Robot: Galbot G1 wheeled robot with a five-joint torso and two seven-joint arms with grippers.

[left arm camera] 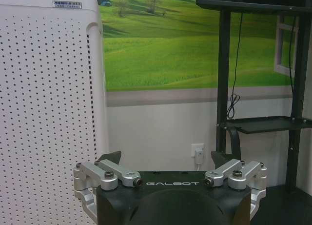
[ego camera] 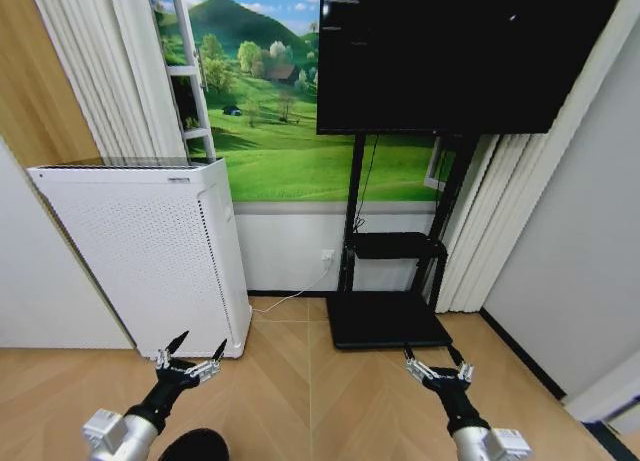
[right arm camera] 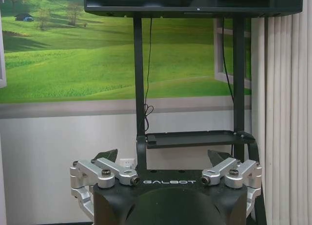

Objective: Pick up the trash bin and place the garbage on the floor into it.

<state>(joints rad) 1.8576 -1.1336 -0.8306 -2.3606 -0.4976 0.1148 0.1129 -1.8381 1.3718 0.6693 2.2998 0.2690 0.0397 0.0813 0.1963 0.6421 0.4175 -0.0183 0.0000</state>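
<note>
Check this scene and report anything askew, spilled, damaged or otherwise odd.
Nothing stands out. The white perforated appliance stands upright against the wall, and the TV stand looks straight beside it. The wood floor shows no spill. Left gripper and right gripper hang open and empty above it.

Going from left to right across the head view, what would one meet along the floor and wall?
White perforated appliance → left gripper → black TV stand base → right gripper → pleated curtain.
</note>
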